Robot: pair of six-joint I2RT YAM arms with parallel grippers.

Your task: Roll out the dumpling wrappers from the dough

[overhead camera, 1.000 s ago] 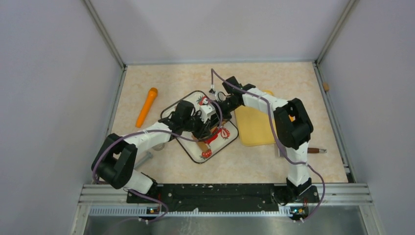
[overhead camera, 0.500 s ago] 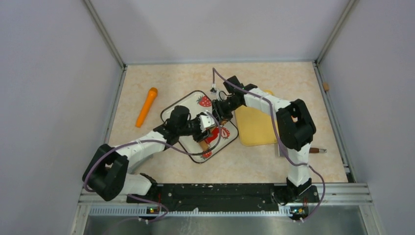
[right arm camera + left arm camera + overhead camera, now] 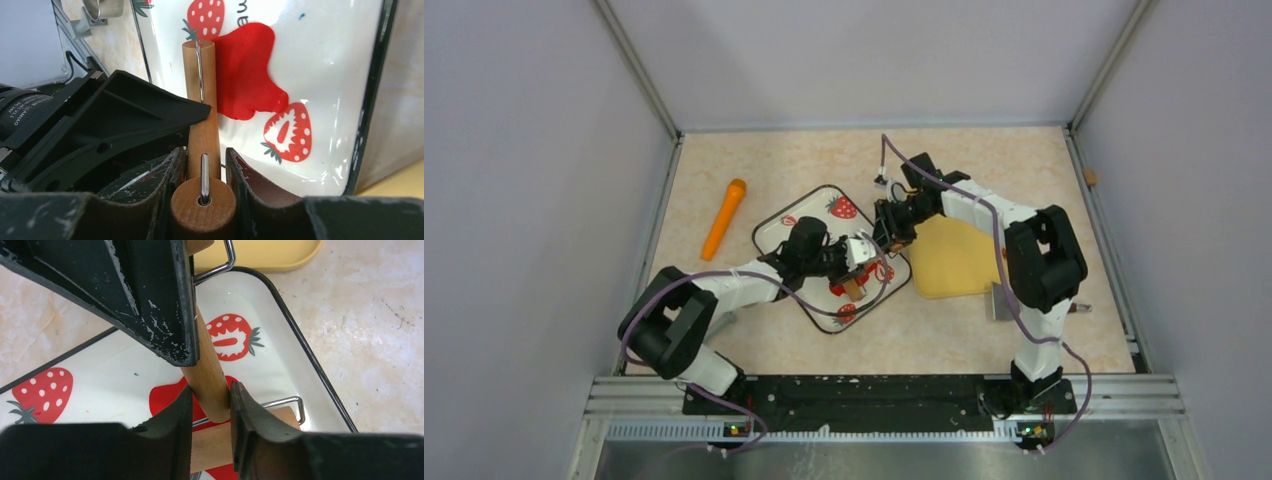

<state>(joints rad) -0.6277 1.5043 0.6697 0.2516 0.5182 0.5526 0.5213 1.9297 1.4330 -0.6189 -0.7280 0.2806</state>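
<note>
A flattened red dough (image 3: 247,75) lies on the strawberry-printed tray (image 3: 330,75), also seen as the dough (image 3: 162,397) in the left wrist view. Over it sits a wooden roller tool (image 3: 856,287) with a wire frame. My left gripper (image 3: 211,410) is shut on its wooden handle (image 3: 207,380), near the lower roller (image 3: 250,437). My right gripper (image 3: 204,165) is shut on the same tool from the other end, its fingers flanking the other roller. In the top view the left gripper (image 3: 856,262) and right gripper (image 3: 886,232) meet over the tray (image 3: 789,222). No dumpling wrappers are in view.
A yellow board (image 3: 959,258) lies right of the tray, touching its corner. An orange carrot-shaped object (image 3: 724,217) lies to the left. A metal tool (image 3: 1002,300) rests near the right arm. A small object (image 3: 1090,178) sits at the right wall.
Both grippers and the roller tool have shifted right, towards the tray's right corner. The left arm has stretched out lower across the table.
</note>
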